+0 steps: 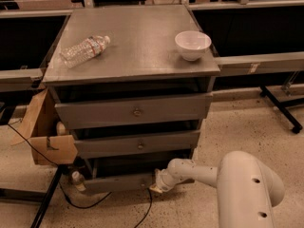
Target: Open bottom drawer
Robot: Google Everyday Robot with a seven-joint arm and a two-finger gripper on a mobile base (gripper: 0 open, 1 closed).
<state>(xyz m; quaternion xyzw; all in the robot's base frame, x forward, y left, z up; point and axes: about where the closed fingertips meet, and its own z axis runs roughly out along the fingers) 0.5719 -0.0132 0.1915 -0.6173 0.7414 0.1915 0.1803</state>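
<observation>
Three grey drawers fronted the grey metal cabinet. The slim bottom drawer sat lowest, just above the floor, its front dim under shadow and its knob impossible to make out. The white robot arm reached in from the right, and its gripper lay against the drawer's right end; whether it was open or closed could not be told. A brown cardboard box stood beside the cabinet's lower left side.
</observation>
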